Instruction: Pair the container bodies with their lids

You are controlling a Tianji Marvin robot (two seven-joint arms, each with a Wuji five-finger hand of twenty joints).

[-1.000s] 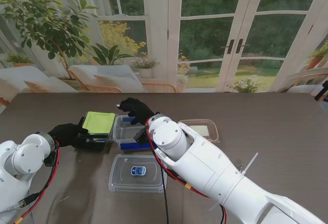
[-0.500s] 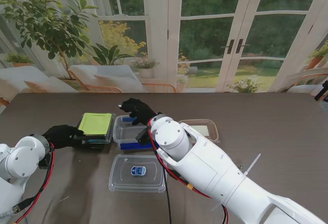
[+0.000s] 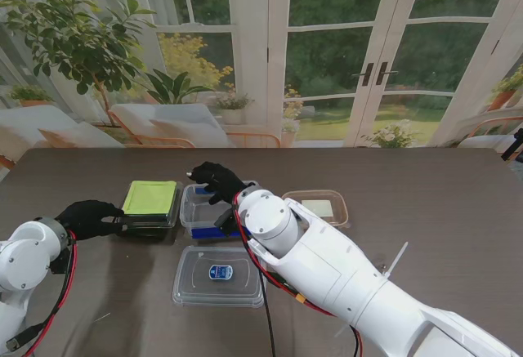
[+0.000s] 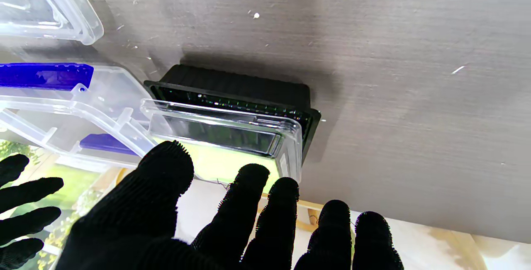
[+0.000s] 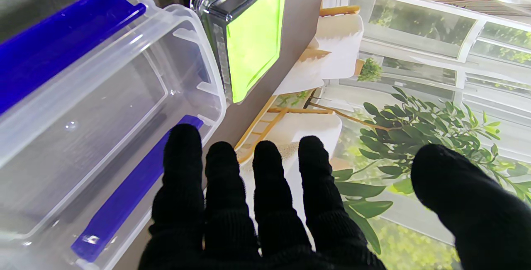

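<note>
Showing a dark wood-grain table (image 3: 425,194) from above, the stand view has four container pieces grouped left of centre. A black container body (image 3: 147,220) sits with a clear lid with a lime-green label (image 3: 150,197) resting loosely on top, so this pair looks already matched. The left hand (image 3: 88,216), gloved in black, rests at the nearer-left edge of that box; in its wrist view the fingers (image 4: 249,195) are spread and loosely extended beside the lid, gripping nothing, probably steadying or about to let go.

Just to the right, touching it, stands a clear tub with blue side clips (image 3: 204,210), open and empty. The right hand (image 3: 214,181) hovers over the tub's far rim, fingers slightly apart and thumb held wide, holding nothing; it seems placed to brace or take up the tub. Nearer to me lies a flat clear lid with a small blue sticker (image 3: 219,275), likely the tub's partner and not yet fitted. To the right is a small amber-rimmed container (image 3: 317,207); whether it is a lid or a body I cannot tell.

Beyond the table are white-framed glass doors (image 3: 359,55), a leafy potted tree (image 3: 73,30) and pale lounge chairs (image 3: 163,124).
</note>
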